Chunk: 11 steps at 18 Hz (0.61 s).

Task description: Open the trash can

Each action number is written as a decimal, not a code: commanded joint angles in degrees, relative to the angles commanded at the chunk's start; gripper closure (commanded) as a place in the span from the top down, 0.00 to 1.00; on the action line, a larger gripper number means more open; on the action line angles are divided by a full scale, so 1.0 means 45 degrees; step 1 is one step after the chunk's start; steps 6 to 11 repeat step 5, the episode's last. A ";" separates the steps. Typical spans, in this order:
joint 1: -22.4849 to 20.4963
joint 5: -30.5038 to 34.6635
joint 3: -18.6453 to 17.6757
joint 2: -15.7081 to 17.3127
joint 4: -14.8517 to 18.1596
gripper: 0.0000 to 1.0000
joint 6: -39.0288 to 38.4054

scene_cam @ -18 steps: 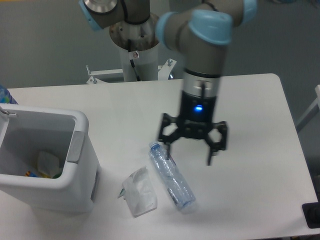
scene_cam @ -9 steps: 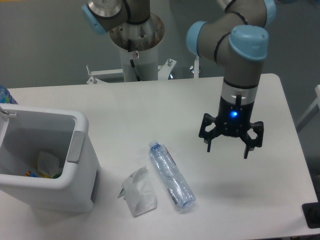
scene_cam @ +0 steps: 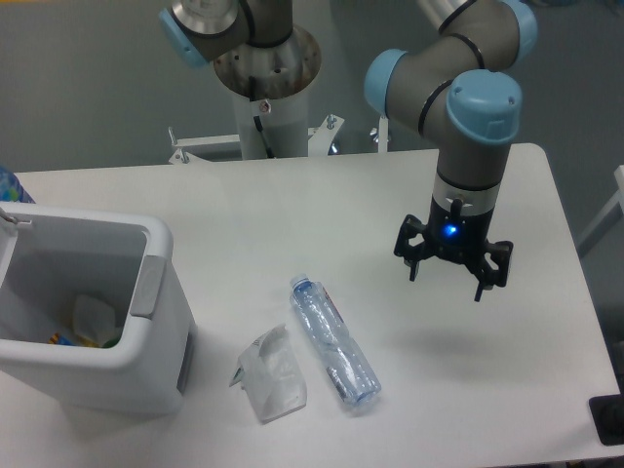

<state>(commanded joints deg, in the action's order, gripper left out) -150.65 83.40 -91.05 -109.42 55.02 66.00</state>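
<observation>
One bin (scene_cam: 83, 302) stands open, interior and contents exposed; task appears incomplete. Pincer (scene_cam: 450, 278) hangs apart, empty, above the surface (scene_cam: 292, 205), well clear.

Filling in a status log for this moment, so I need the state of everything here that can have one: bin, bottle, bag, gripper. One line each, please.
trash can: open, no lid over its top, some items visible inside.
grey push tab: on the bin's right rim.
clear plastic bottle: lying on its side on the table, capped.
clear plastic bag: crumpled, lying left of the bottle.
gripper: open, empty, above the table right of the bottle.
</observation>
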 joint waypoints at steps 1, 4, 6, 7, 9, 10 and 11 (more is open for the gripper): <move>0.0000 0.0040 -0.0039 0.0000 0.0000 1.00 0.0215; 0.0039 0.0274 -0.0253 0.0039 -0.0019 1.00 0.0529; 0.0059 0.0294 -0.0312 0.0039 -0.0058 1.00 0.0530; 0.0059 0.0294 -0.0312 0.0039 -0.0058 1.00 0.0530; 0.0059 0.0294 -0.0312 0.0039 -0.0058 1.00 0.0530; 0.0059 0.0294 -0.0312 0.0039 -0.0058 1.00 0.0530; 0.0059 0.0294 -0.0312 0.0039 -0.0058 1.00 0.0530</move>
